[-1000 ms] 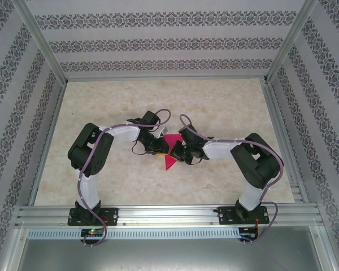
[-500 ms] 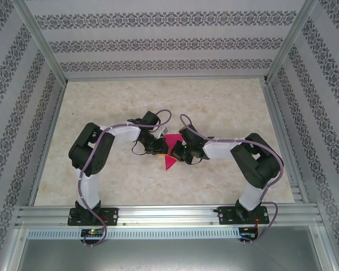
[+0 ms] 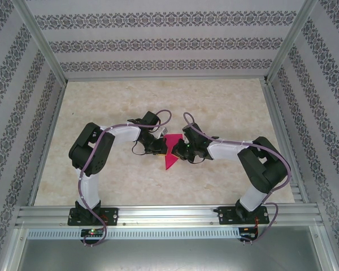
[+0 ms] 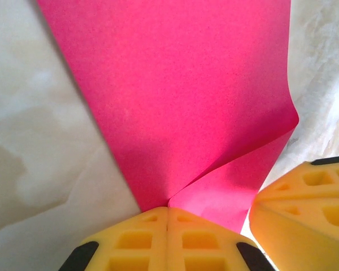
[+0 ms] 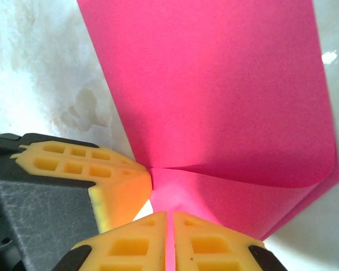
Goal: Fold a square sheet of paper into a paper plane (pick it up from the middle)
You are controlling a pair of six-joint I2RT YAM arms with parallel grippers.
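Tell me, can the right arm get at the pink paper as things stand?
Probably yes: the right gripper is slightly open right beside a fold of the pink paper. The left gripper pinches the sheet close alongside but does not seem to block it.

Beige marble-look tabletop (image 3: pixel 226 101) is spreading across the middle, pale veins running thru it. Wallpapered walls (image 3: pixel 158 42) w/ dark floral stripes are closing it in on 3 sides. Aluminium posts (image 3: pixel 39 42) are slanting up from the far corners. Slotted alu rail (image 3: pixel 169 213) is running along the near edge, w/ a grey panel (image 3: pixel 169 254) lying just on its near side.
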